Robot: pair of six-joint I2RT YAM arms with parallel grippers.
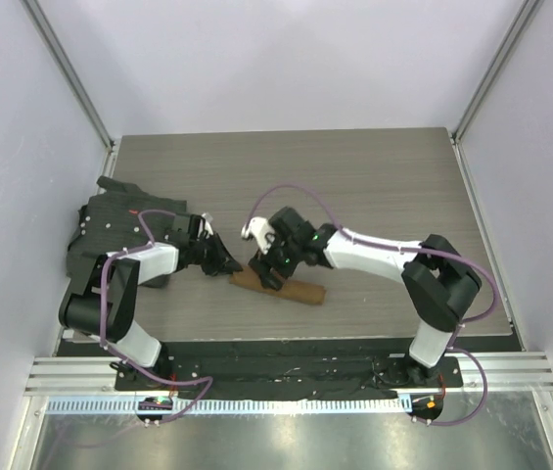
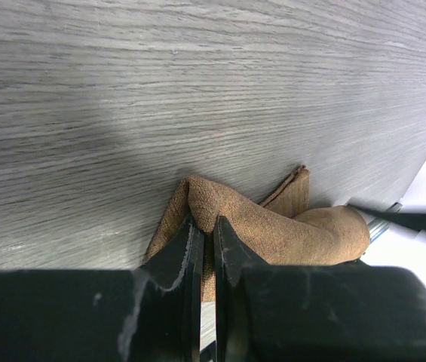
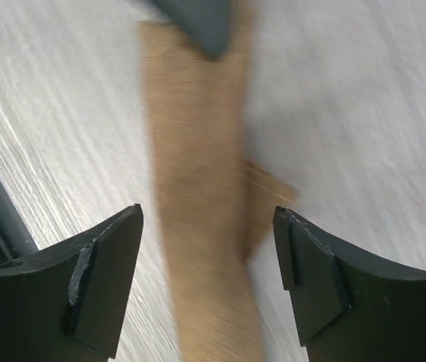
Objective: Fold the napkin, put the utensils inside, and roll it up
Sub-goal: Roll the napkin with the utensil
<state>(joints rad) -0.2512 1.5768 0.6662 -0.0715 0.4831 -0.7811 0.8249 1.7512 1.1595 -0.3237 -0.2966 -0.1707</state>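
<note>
One rolled napkin point(image 1: 291, 289); left gripper point(image 2: 206, 228), jaws together; right gripper point(image 3: 207, 214), jaws apart.

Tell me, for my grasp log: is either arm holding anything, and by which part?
The left fingers look pinched on the left end of the napkin; the right fingers, open above it, hold nothing.

napkin point(image 1: 296, 291): table point(image 1: 354, 176) front-centre | mat point(image 1: 100, 230): far left | left pincer point(image 1: 232, 264): napkin's left end
</note>
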